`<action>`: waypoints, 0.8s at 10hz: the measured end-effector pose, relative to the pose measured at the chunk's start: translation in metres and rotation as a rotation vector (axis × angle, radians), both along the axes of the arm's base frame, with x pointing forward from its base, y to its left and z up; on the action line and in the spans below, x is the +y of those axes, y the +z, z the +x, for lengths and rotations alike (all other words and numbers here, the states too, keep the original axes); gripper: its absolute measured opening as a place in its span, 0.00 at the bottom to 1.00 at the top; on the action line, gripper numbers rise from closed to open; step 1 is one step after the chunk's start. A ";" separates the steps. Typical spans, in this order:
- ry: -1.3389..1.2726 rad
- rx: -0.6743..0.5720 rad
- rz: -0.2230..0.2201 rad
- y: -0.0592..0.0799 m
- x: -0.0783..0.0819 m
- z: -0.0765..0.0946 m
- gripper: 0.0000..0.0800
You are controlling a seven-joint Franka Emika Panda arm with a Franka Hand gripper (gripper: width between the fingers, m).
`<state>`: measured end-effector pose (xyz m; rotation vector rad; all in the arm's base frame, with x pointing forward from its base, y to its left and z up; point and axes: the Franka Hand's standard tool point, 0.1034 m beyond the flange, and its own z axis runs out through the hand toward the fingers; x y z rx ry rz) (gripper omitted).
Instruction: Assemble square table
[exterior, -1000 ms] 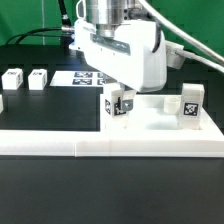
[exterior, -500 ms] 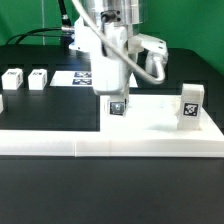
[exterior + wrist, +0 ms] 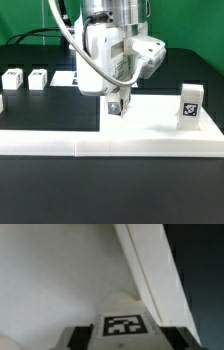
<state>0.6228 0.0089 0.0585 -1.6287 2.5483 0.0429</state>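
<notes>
we're counting four legs: two loose legs (image 3: pixel 12 78) (image 3: pixel 38 77), one upright leg (image 3: pixel 191 103), one gripped leg (image 3: pixel 118 107). we're also logging one gripper (image 3: pixel 118 99), one square panel (image 3: pixel 155 118), one rail (image 3: pixel 40 146).

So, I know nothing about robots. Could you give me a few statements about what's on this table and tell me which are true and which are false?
1. A tagged leg stands upright on the white panel, near the exterior view's right. True.
2. The end effector holds nothing. False: it is closed on a second leg that stands on the panel.
3. Two loose legs sit on the dark table at the exterior view's left. True.
4. All four legs are on the panel. False: only two are, and the other two are still off it.
</notes>
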 end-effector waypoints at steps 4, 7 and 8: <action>-0.031 0.010 -0.008 0.000 -0.003 -0.004 0.37; -0.021 0.009 -0.009 0.000 -0.003 -0.004 0.59; -0.021 0.009 -0.009 0.000 -0.003 -0.004 0.75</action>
